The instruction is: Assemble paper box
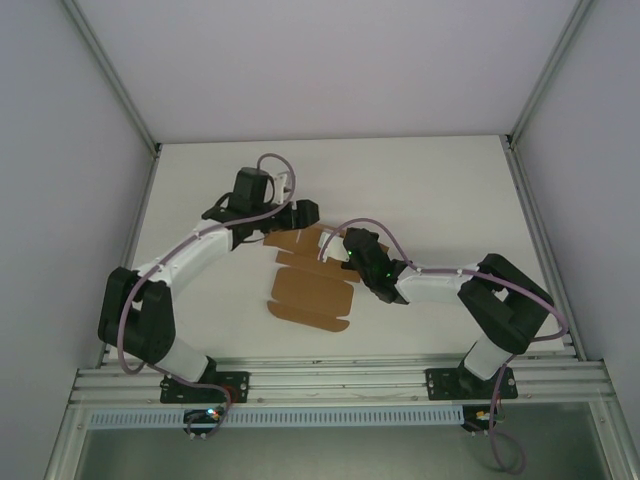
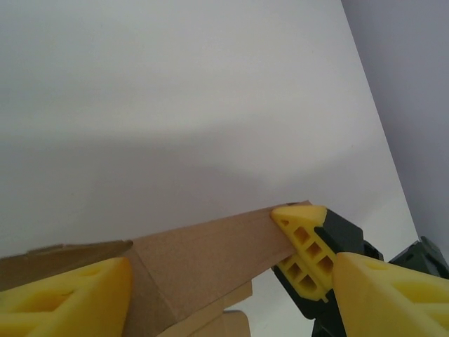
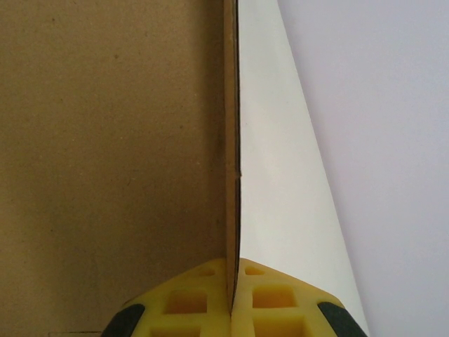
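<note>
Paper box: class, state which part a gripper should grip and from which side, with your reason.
Grip a raised flap of the paper box edge-on, from outside the sheet, one finger on each face. Its near panels lie flat on the table, offering nothing to pinch; a standing wall does, as the right gripper, shut on one, shows.

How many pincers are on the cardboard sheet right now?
1. The left pincer is open above the far end of the cardboard sheet; the right pincer is clamped on an edge on its right.

Overhead; wrists close on paper box (image 1: 310, 292)
</note>
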Motion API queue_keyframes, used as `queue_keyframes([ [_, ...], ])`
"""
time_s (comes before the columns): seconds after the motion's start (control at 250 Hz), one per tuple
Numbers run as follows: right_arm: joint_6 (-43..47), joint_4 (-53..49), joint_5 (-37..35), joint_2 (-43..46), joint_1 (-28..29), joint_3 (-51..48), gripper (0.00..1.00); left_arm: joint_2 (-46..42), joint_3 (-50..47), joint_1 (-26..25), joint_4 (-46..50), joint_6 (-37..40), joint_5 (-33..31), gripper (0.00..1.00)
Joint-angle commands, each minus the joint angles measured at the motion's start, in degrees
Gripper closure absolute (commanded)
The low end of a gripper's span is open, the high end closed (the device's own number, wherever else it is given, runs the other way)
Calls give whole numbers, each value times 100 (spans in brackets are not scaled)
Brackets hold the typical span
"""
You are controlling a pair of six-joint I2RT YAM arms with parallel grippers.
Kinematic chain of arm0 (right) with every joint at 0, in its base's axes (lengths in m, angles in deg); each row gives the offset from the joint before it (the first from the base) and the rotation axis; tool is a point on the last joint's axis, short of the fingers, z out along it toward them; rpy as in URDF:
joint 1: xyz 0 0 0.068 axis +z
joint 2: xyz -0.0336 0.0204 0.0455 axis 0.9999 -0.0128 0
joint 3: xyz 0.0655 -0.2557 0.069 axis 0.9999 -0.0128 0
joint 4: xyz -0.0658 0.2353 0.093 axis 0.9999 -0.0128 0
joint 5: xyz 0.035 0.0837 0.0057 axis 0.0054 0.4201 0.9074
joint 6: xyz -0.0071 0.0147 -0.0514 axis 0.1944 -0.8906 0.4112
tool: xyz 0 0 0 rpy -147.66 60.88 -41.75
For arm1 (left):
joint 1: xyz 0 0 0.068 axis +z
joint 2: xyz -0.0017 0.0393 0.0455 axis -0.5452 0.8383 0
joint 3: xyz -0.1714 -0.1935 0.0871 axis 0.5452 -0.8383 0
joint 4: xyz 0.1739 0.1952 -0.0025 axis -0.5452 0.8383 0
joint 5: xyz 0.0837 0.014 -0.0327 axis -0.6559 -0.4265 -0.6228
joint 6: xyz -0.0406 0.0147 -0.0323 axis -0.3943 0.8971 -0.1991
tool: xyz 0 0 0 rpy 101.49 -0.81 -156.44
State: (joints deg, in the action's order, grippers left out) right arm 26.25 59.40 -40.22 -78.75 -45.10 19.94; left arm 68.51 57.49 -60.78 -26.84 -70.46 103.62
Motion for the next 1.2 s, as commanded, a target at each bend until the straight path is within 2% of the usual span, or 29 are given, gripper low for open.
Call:
queue_keyframes([
  [0.0,-278,9,-140,72,15,204,100,-64,-276,-60,-66,-234,151,27],
  [0.18,-280,47,-66,39,13,272,100,-37,-440,-127,-373,-606,102,27],
  [0.244,-298,104,24,51,14,255,100,41,-425,-110,-533,-727,146,30],
  [0.367,-147,6,153,36,38,257,100,276,-388,-118,-890,-1067,385,41],
  [0.555,86,180,196,28,79,107,100,443,-353,-145,-999,-1210,344,53],
  [0.627,84,163,182,38,84,88,100,443,-370,-144,-997,-1231,311,62],
  [0.699,153,199,165,39,84,36,100,411,-406,-144,-992,-1227,285,67],
  [0.779,206,206,162,72,88,-23,100,373,-429,-143,-928,-1220,182,79],
  [0.887,199,39,180,159,92,-59,100,330,-447,-143,-879,-1206,125,81],
  [0.966,154,-23,154,235,82,-97,92,291,-459,-145,-831,-1243,32,85],
  [1.194,154,-115,-105,435,3,-233,88,188,-515,-131,-698,-1250,-111,87],
])
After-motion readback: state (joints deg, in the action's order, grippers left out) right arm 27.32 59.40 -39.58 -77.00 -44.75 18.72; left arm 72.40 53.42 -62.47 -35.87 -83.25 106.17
